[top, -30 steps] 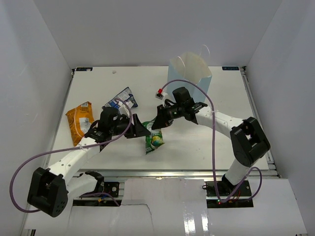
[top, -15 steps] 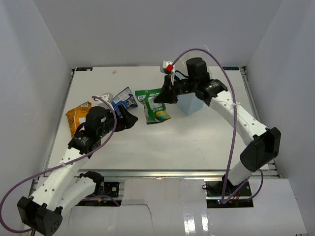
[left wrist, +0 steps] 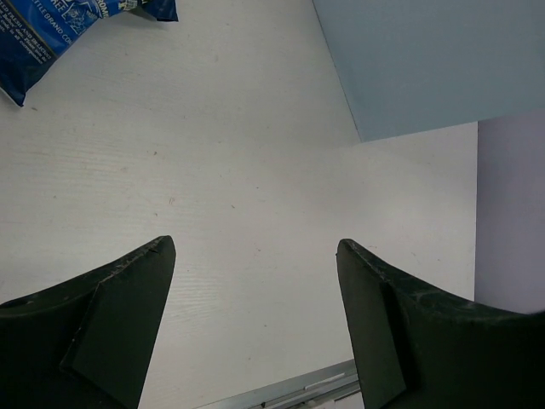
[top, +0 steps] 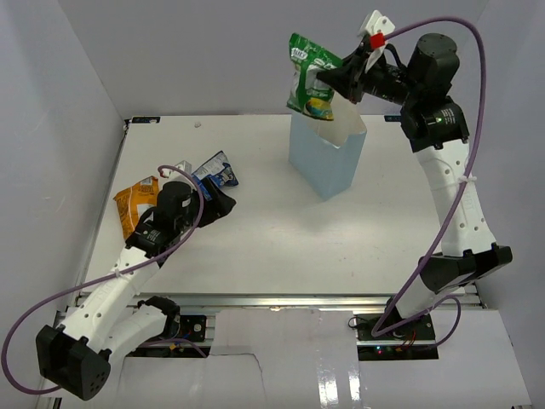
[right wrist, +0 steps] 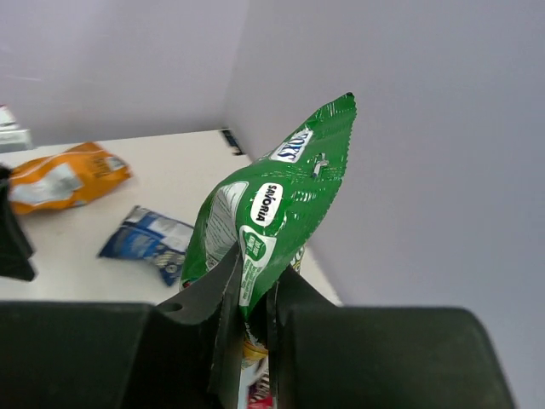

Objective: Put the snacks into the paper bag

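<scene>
In the top view we are holding the crinkly green-and-white foil packet (top: 309,81) high in the right gripper (top: 339,77), above the open mouth of the upright light blue paper bag (top: 328,162) and well clear of its rim; the left gripper (top: 223,203) is hovering low over the white table (top: 281,247), near the blue-and-white packet (top: 215,170) and the orange chip bag (top: 136,204).

In the left wrist view the jaws are standing wide apart with nothing between them; the bag's wall (left wrist: 426,60) is lying ahead.

In the right wrist view the jaws are clamped on the middle of the green packet (right wrist: 277,213).

To do this well, we are judging that we should centre the packet over the mouth, lower it narrow end first past the handles, and let go only once it is inside; the bag looks light enough to tip.
</scene>
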Robot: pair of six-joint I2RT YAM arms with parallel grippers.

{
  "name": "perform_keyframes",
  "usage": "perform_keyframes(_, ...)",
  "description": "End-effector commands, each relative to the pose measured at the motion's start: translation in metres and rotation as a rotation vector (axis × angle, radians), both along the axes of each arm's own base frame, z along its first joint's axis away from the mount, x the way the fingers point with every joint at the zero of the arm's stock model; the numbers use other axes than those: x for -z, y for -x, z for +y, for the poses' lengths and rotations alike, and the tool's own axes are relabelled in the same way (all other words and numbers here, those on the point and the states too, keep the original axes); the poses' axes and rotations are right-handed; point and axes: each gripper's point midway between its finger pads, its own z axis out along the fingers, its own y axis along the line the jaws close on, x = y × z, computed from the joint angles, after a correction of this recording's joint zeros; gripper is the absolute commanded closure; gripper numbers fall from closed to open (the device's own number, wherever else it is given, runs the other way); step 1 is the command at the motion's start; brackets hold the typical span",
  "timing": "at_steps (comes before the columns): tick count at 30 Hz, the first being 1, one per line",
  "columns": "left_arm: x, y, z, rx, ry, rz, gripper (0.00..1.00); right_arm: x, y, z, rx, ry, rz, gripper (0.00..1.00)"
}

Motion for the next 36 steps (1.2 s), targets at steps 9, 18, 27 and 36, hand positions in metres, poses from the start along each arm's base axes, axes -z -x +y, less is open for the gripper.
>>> perform_keyframes(9,0.006,-0.005,-0.002,-0.029,0.043,0.021,0.13,0.016,-0.092,-0.072,0.441,0.058,-0.113,0.92)
perform_keyframes(18,0.02,-0.009,-0.002,-0.042,0.036,0.084,0.13,0.104,-0.134,-0.092,0.552,0.249,-0.105,0.92)
perform_keyframes(27,0.029,-0.023,0.001,-0.043,-0.016,0.12,0.13,0.14,-0.126,-0.083,0.492,0.301,-0.055,0.42)
perform_keyframes(36,0.039,-0.062,0.035,-0.075,-0.093,0.181,0.13,0.095,-0.068,-0.076,0.315,0.143,0.071,0.28)
